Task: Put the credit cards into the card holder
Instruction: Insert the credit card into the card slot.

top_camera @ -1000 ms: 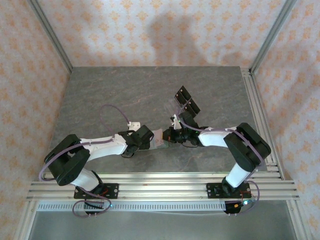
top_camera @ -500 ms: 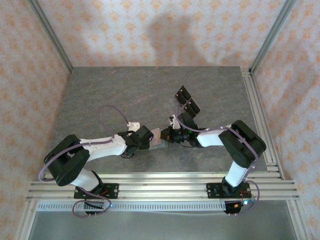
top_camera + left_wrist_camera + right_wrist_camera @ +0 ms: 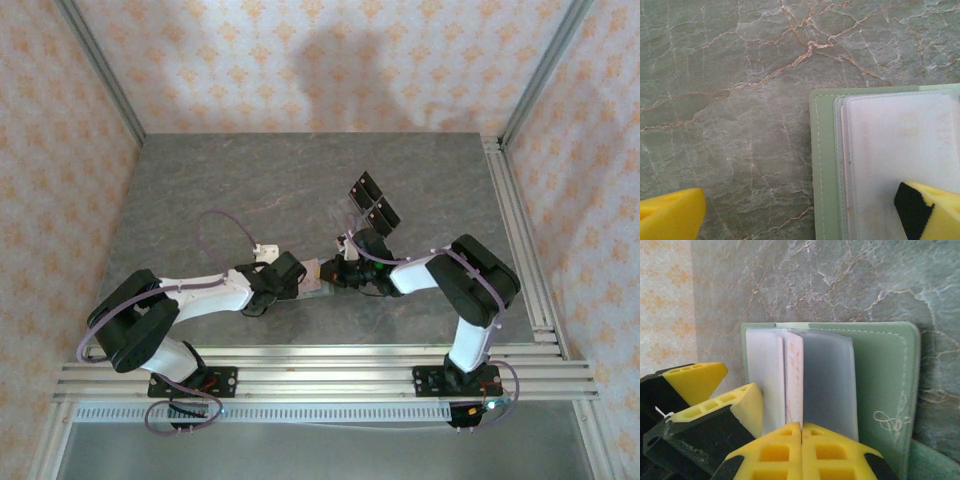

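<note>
The sage-green card holder (image 3: 318, 278) lies open on the table between both grippers. My left gripper (image 3: 800, 212) is open over its left edge (image 3: 822, 165); one yellow finger (image 3: 935, 207) rests on the pale inner sleeves, the other is over bare table. My right gripper (image 3: 802, 429) is shut on a clear sleeve, which stands on edge among the other sleeves of the card holder (image 3: 885, 380). One of the left gripper's fingers (image 3: 747, 405) presses the sleeve beside the raised one.
A clear stand with black panels (image 3: 372, 200) stands just behind the right gripper (image 3: 338, 270). Aluminium rails (image 3: 520, 240) run along the table's right side and near edge. Patterned walls enclose the grey marble table (image 3: 250, 190).
The right arm's elbow has swung left and its gripper has edged left toward the card holder. The left arm has stayed where it was.
</note>
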